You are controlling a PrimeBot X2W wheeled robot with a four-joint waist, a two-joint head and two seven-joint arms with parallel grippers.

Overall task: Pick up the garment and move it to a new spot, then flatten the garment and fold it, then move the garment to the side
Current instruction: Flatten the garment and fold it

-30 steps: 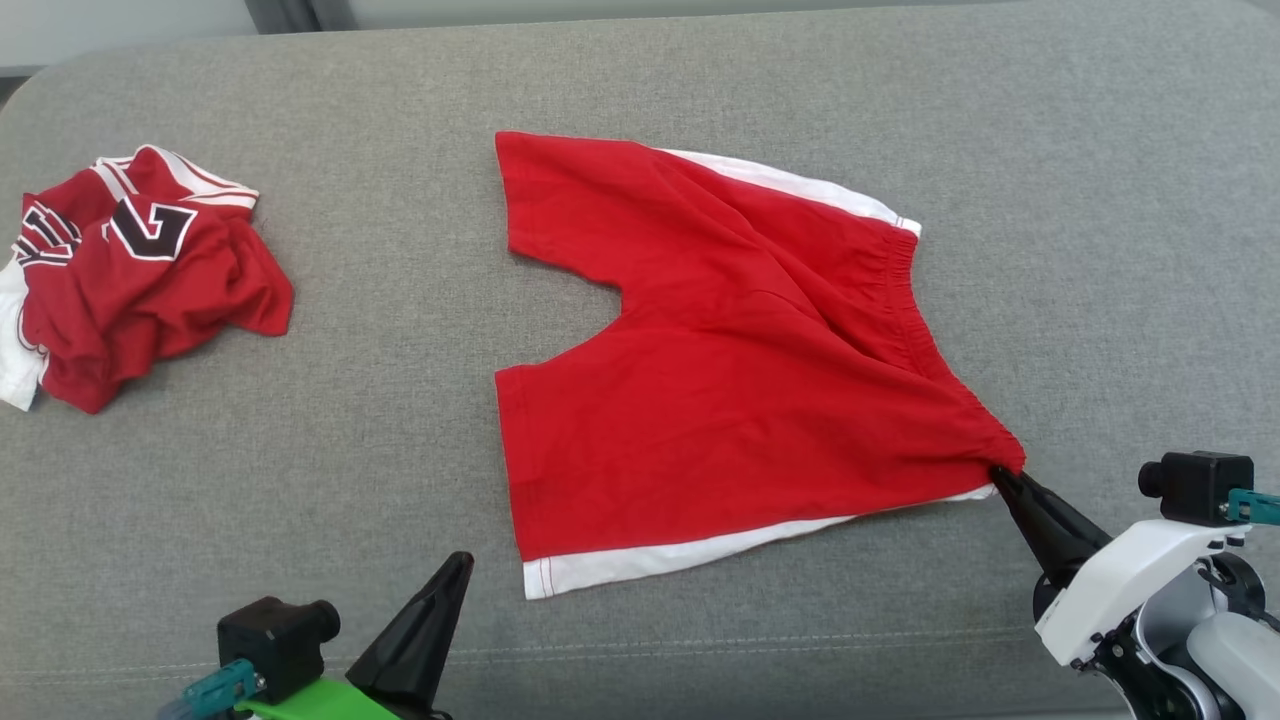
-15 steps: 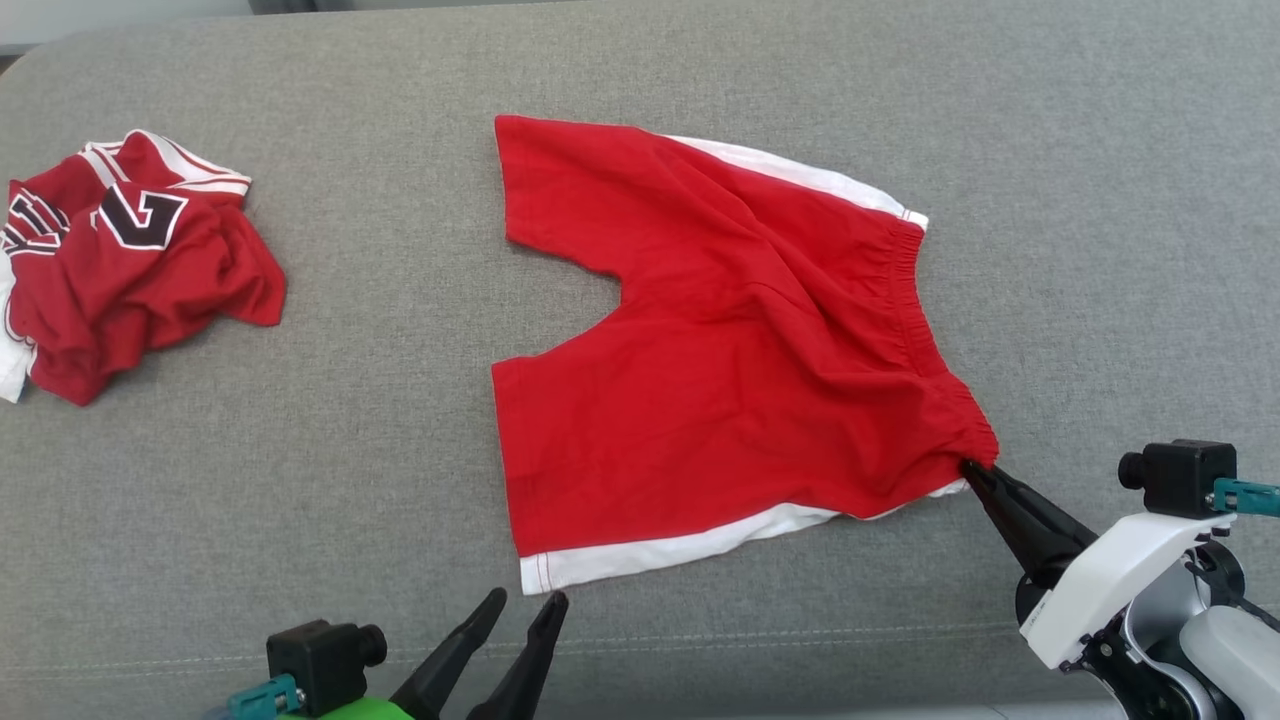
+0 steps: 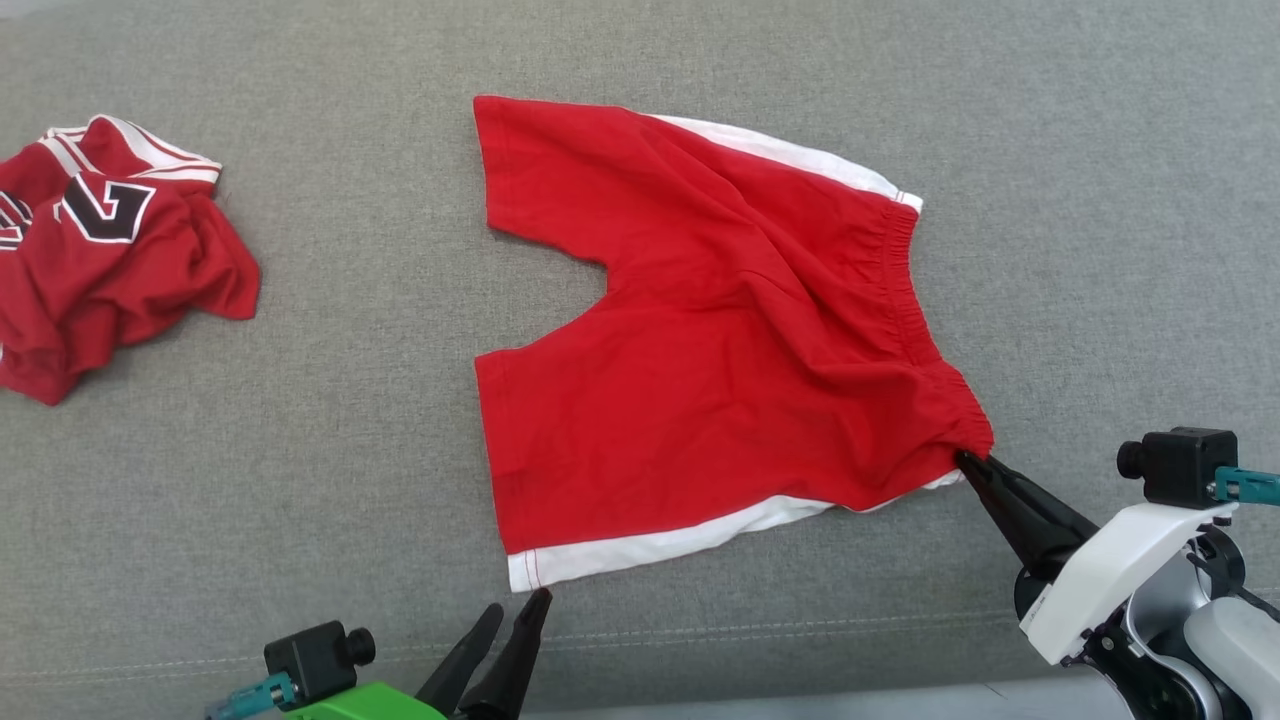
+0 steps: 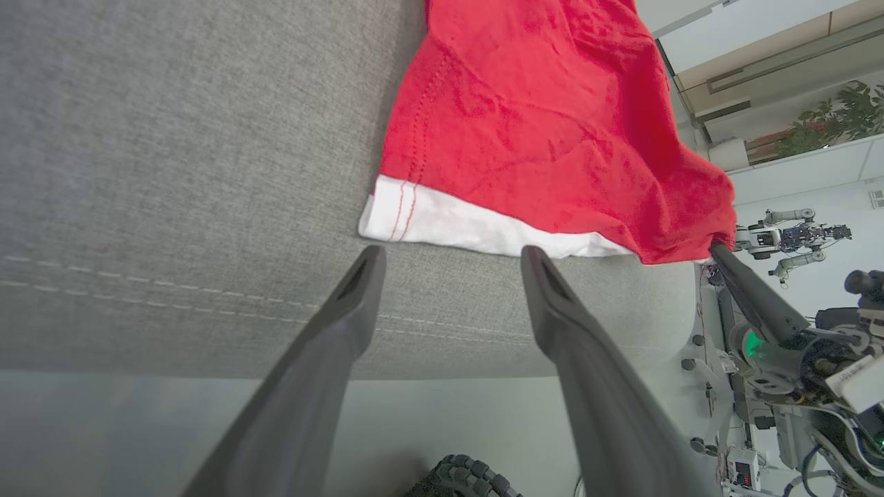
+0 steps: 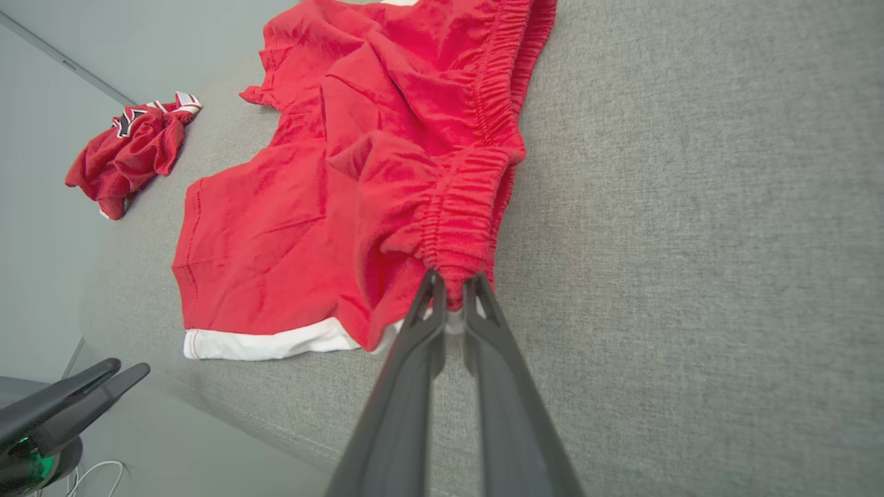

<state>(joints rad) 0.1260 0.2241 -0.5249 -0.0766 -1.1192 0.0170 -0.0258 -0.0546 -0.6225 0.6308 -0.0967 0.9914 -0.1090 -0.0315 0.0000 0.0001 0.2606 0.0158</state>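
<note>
Red shorts [image 3: 720, 340] lie spread across the centre of the head view on a grey upholstered surface [image 3: 300, 450], with the two leg openings toward the left of the frame and the elastic waistband toward the right. A white side stripe runs along the upper right edge and another along the lower edge. The fabric is mostly flat, with creases gathering toward the lower right waistband corner.

Right gripper [image 3: 968, 462]: at the lower right of the frame, fingers closed together and pinching that waistband corner. In the right wrist view the bunched elastic sits clamped between the two fingertips.

Left gripper [image 3: 518, 601]: at the bottom centre of the frame, fingers spread apart and holding nothing. In the left wrist view the fingertips [image 4: 369, 266] sit just short of the white-striped lower left corner of the shorts, not touching it.

A crumpled red jersey [image 3: 110, 250] with black-and-white lettering lies at the upper left, well apart from the shorts.
</note>
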